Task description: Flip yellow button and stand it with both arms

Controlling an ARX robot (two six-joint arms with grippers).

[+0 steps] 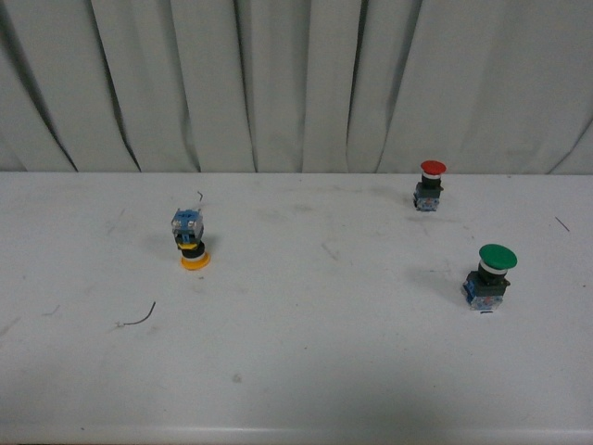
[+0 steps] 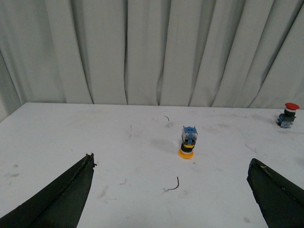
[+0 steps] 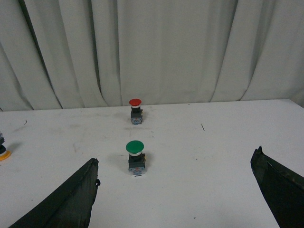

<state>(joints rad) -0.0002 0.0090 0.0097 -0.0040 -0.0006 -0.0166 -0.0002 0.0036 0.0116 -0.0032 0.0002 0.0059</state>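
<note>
The yellow button (image 1: 192,243) stands upside down on its cap, on the left of the tabletop (image 1: 306,371). The left claw (image 2: 171,160) and right claw (image 3: 175,156) are wide open and empty. The whole flip is not yet done.

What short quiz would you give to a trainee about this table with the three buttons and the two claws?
1. True or false: the yellow button stands with its cap upward.
2. Of the red button, the green button and the yellow one, which is farthest from the robot in the front view? A red, B green, C yellow.
3. Fill in the missing word: the left claw and the right claw are both ____.
Key: 1 false, it rests on its cap with the contact block on top. 2 A. 3 open, and neither holds anything.
</note>
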